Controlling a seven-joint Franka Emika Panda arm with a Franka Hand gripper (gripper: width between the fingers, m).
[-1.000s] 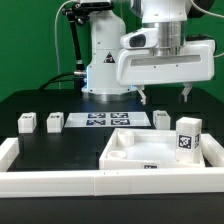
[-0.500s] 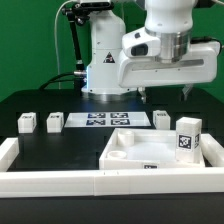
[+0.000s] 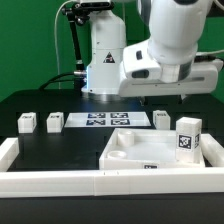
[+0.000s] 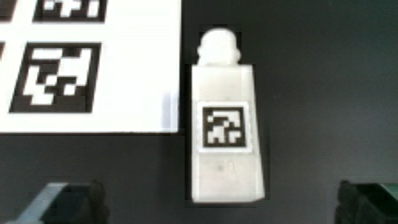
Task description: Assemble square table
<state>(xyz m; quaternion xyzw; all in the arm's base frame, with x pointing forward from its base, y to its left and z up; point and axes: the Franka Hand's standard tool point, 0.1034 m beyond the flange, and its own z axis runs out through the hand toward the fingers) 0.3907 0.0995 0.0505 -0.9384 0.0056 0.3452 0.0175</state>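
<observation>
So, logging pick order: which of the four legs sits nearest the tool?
The leg just off the marker board's right end in the exterior view, under the open tool; the others lie farther aside.

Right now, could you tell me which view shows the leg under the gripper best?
The wrist view: the leg lies close below, its tag and peg end plain. The exterior view shows that leg only small, by the marker board's end on that view's right.
</observation>
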